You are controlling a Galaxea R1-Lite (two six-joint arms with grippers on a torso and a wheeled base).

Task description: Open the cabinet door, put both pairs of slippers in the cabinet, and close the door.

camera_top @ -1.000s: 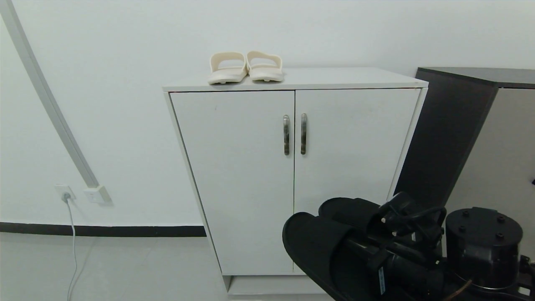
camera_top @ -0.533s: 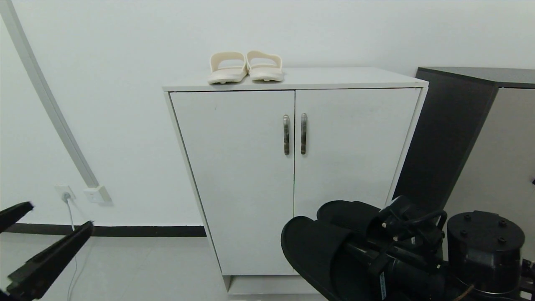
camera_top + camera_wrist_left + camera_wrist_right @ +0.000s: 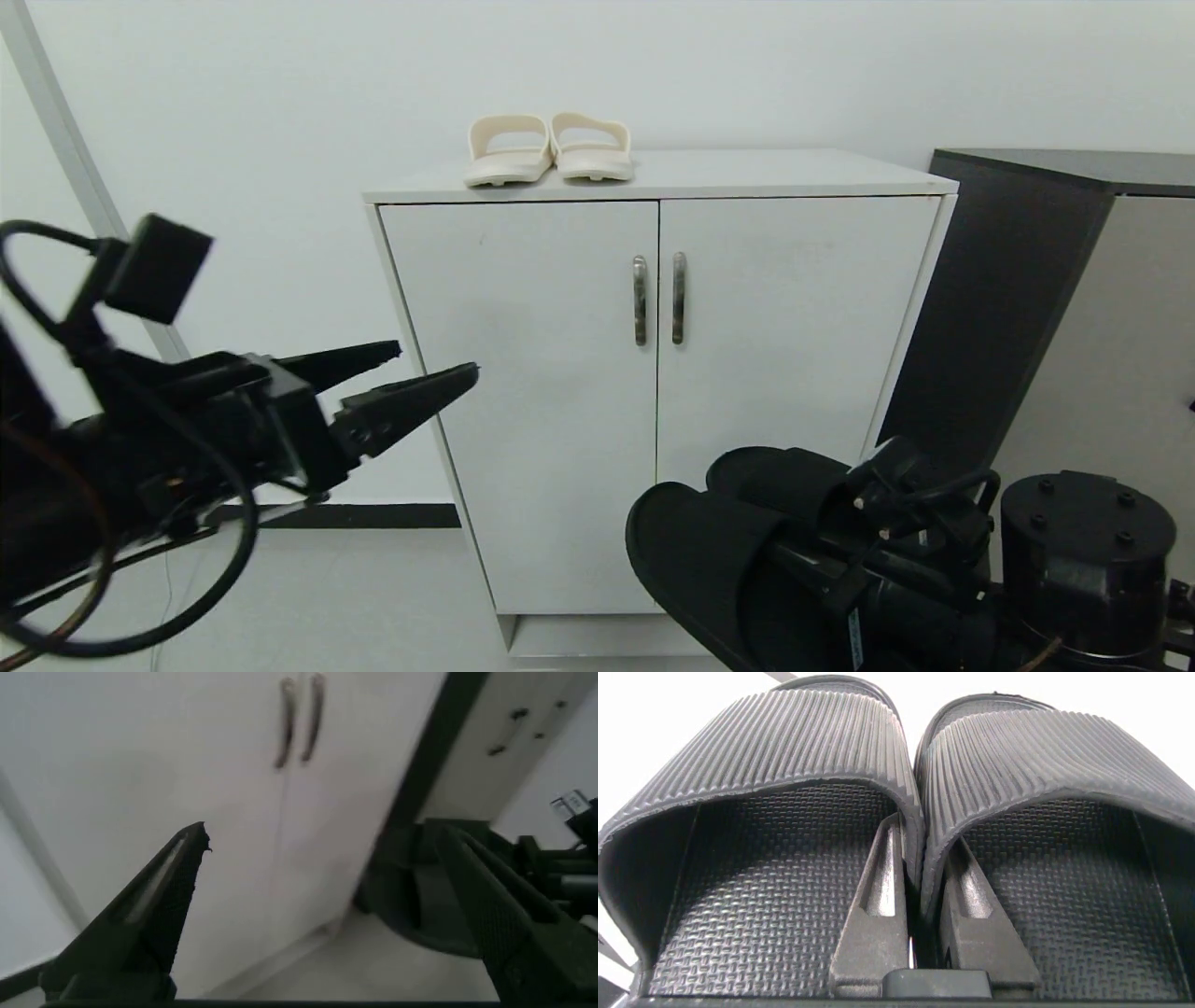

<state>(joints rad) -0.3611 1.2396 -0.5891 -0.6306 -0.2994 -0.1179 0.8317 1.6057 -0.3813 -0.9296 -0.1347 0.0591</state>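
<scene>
Cabinet (image 3: 794, 173) status pls? doors open or what (A)

Nope, both shut. Left door (image 3: 532, 401) & right door (image 3: 784, 327) sit flush, w/ the two metal handles (image 3: 639, 301) side by side at the middle seam and nothing touching them. Cream slippers (image 3: 551, 149) sit as a pair on the cabinet top, above the left door, close to the middle. (B)

And the black slippers? what are the grippers doing (A)

Black slippers (image 3: 738, 551) are held up low in front of the right door by the right gripper (image 3: 923, 854). Wrist cam has one finger inside each slipper, pinching the two inner side walls together, so jaws are nearly closed w/ both slippers clamped. Left gripper (image 3: 436, 359) is spread wide w/ nothing in it. It hangs in front of the left door's outer edge, well apart from the handles. (B)

Any text or labels readable? (A)

Small white label (image 3: 854, 635) on the right arm, print too tiny to read tbh. Other stuff: dark cabinet (image 3: 1008, 299) just beside the white one on its right, grey conduit (image 3: 65, 121) slanting up the wall, black skirting strip (image 3: 373, 515) along the wall's bottom. (B)
</scene>
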